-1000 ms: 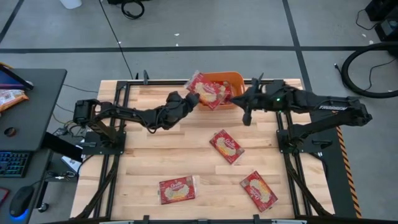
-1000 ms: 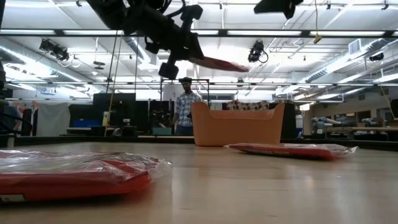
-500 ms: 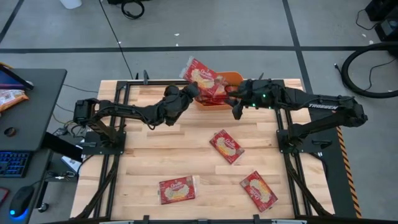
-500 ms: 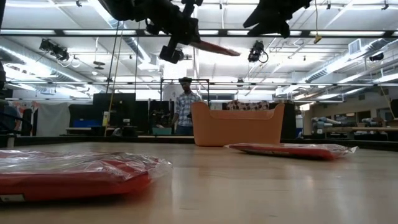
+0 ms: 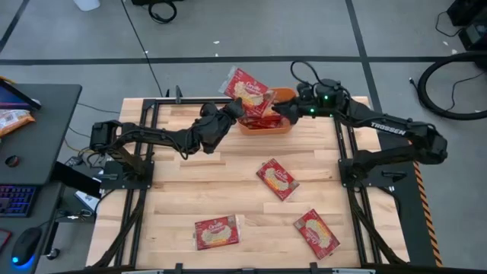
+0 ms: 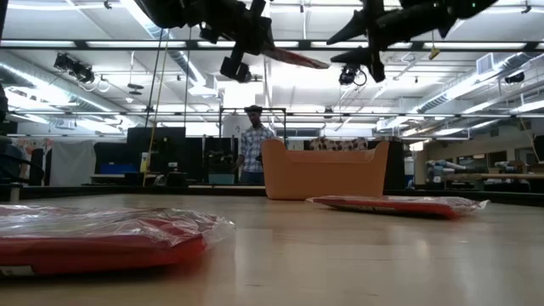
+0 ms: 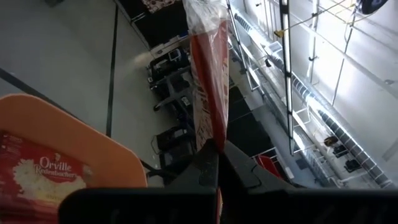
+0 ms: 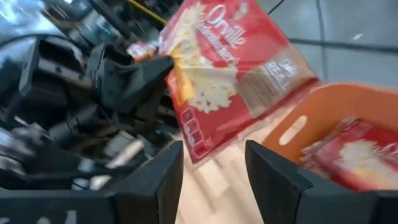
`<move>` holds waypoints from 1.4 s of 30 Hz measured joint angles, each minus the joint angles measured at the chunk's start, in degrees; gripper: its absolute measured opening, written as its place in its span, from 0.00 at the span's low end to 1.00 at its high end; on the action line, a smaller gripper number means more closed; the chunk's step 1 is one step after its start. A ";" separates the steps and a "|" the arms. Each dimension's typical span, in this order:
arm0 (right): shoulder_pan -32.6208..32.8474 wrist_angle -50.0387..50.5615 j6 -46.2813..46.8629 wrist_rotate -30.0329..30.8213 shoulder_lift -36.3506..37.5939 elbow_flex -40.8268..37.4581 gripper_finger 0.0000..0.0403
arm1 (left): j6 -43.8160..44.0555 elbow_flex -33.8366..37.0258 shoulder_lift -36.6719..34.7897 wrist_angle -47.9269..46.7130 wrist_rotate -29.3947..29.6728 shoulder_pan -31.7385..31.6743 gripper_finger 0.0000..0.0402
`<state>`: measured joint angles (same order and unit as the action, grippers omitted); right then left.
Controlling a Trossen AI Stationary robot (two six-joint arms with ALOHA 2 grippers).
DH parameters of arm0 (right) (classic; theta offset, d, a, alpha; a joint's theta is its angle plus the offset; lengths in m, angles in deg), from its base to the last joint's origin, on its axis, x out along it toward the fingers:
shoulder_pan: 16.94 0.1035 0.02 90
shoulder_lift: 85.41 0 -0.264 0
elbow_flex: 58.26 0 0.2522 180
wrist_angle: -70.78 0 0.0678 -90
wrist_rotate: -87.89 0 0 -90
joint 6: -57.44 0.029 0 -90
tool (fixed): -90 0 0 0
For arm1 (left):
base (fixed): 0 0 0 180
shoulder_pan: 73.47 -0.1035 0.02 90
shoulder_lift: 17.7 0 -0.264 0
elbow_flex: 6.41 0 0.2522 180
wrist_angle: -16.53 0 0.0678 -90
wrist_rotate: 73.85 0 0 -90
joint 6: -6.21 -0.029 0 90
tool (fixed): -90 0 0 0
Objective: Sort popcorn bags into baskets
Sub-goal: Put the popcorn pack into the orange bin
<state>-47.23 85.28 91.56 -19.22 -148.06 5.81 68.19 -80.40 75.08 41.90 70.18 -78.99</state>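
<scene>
The left gripper (image 5: 237, 113) has its jaws clenched on a red popcorn bag (image 5: 249, 92), holding it aloft over the near-left rim of the orange basket (image 5: 283, 94) at the worktop's (image 5: 190, 190) far edge. The right gripper (image 5: 280, 109), jaws parted and holding nothing, hangs just beside that bag above the basket, where another bag (image 8: 357, 155) lies inside. Three more bags (image 5: 277, 179) lie on the worktop.

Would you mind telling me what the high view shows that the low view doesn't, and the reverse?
Only the high view shows all three popcorn bags lying on the table. Only the low view shows a person standing behind the orange basket. Both show the left hand holding a popcorn bag above the basket, with the open right hand close by.
</scene>
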 joint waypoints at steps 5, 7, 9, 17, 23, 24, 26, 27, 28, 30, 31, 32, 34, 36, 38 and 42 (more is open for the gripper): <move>-3.39 -11.46 9.43 -5.49 -0.03 -6.24 0.44 | -1.66 0.00 0.00 2.24 -0.07 -0.04 0.01; -4.07 -15.28 12.19 -5.66 -0.03 -8.75 0.44 | -1.77 0.00 0.00 3.17 -0.18 -0.04 0.01; -4.78 -19.36 14.44 -5.69 -0.05 -11.17 0.44 | -1.79 0.00 0.00 3.24 -0.24 -0.04 0.02; -7.26 -34.71 22.39 -6.48 -3.21 -15.40 0.44 | -1.84 0.00 0.00 3.03 -2.25 -0.04 0.02; -6.67 -47.70 26.20 -9.14 -10.23 -14.68 0.44 | -2.68 0.00 0.00 3.03 -2.64 -0.02 0.02; -6.63 -50.17 26.89 -9.13 -11.33 -14.67 0.44 | -2.69 0.00 0.00 3.01 -2.64 -0.04 0.02; -6.59 -53.83 27.97 -8.91 -13.33 -14.63 0.44 | -2.71 0.00 0.00 3.03 -2.66 0.00 0.02; -6.59 -55.20 28.43 -8.63 -14.19 -14.65 0.43 | -2.71 0.00 0.00 3.03 -2.66 0.02 0.02; -6.61 -56.27 28.76 -8.31 -14.90 -14.63 0.43 | -2.73 0.00 0.00 3.01 -2.66 0.04 0.02; -6.62 -57.29 28.96 -8.15 -16.02 -14.63 0.40 | -2.73 0.00 0.00 2.78 -2.73 0.04 0.02; -6.62 -57.33 28.97 -8.13 -16.43 -14.63 0.38 | -2.80 0.00 0.00 2.64 -2.73 0.04 0.02; -6.62 -57.43 28.95 -8.13 -16.82 -14.63 0.35 | -2.99 0.00 0.00 2.49 -2.75 0.04 0.02; -6.62 -57.60 28.87 -8.15 -17.05 -14.63 0.29 | -3.39 0.00 0.00 2.19 -2.81 0.04 0.02; -6.62 -57.76 27.67 -8.15 -16.95 -14.63 0.21 | -3.43 0.00 -0.02 1.75 -2.81 0.02 0.02; -6.62 -57.77 26.48 -8.19 -16.86 -14.63 0.13 | -3.43 0.01 0.00 1.14 -2.78 0.02 0.02; -6.64 -57.97 26.24 -8.47 -16.86 -14.63 0.03 | -4.42 0.02 -0.02 -1.39 -2.84 -0.04 0.03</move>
<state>-53.87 27.30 117.80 -27.69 -164.92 -8.82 63.77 -80.38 75.05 40.51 67.35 -79.03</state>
